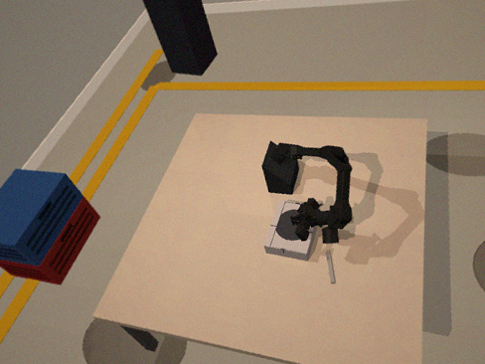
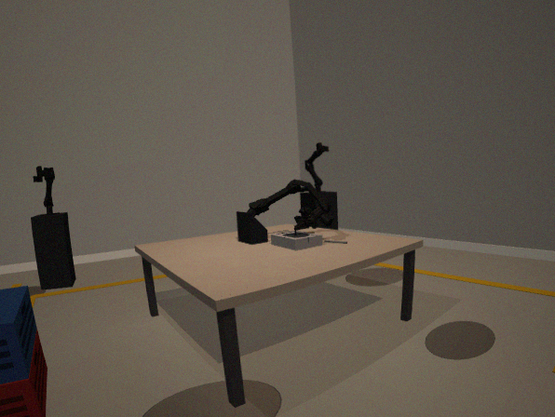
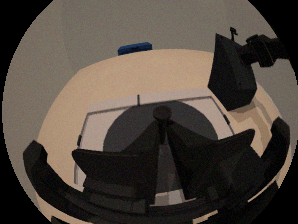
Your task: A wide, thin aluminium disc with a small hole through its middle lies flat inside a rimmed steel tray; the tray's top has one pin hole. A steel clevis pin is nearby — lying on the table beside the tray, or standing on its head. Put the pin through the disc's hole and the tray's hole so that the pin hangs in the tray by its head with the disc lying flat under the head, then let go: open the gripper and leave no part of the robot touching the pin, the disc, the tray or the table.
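Observation:
The steel tray (image 1: 282, 252) (image 2: 283, 241) (image 3: 94, 129) sits on the table. The dark, wide disc (image 1: 286, 232) (image 3: 120, 131) lies inside its rim. My gripper (image 3: 161, 124) is shut on the clevis pin, low over the disc, and also shows over the tray in the exterior view (image 2: 296, 228). The pin's round head (image 3: 162, 113) is above the fingertips, and the pin looks roughly upright. The fingers hide the disc's hole, the tray's pin hole and the pin's lower end, so I cannot tell whether the pin is in either hole.
A thin, light bar (image 1: 330, 266) (image 2: 337, 242) lies on the table beside the tray. The arm's dark base block (image 1: 281, 174) (image 2: 251, 228) (image 3: 231, 77) stands close to the tray on another side. Blue and red crates (image 1: 30, 225) stand on the floor beyond the table's edge.

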You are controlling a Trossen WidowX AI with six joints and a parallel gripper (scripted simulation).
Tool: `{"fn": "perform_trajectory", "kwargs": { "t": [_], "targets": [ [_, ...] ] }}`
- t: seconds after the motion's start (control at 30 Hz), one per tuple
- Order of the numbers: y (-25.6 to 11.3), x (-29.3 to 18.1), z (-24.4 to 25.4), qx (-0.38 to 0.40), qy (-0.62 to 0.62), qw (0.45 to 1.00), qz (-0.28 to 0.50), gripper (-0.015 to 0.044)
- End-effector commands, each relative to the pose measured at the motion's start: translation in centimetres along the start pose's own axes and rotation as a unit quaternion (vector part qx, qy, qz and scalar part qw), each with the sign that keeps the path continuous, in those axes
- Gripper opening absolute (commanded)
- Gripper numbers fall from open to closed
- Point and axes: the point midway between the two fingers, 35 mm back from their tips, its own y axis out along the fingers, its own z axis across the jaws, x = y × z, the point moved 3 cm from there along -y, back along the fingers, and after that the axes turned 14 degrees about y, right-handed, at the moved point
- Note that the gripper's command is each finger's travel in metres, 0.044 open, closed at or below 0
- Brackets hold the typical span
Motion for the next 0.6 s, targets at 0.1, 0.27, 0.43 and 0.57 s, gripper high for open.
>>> {"fn": "perform_trajectory", "kwargs": {
  "t": [0.1, 0.27, 0.43, 0.57],
  "targets": [
    [0.08, -0.19, 0.38, 0.0, 0.002, 1.0, -0.004, 0.0],
    [0.02, -0.27, 0.58, 0.0, 0.002, 1.0, -0.004, 0.0],
    [-0.02, -0.33, 0.78, 0.0, 0.002, 1.0, -0.004, 0.0],
    [-0.03, -0.38, 0.94, 0.0, 0.002, 1.0, -0.004, 0.0]
  ]
}}
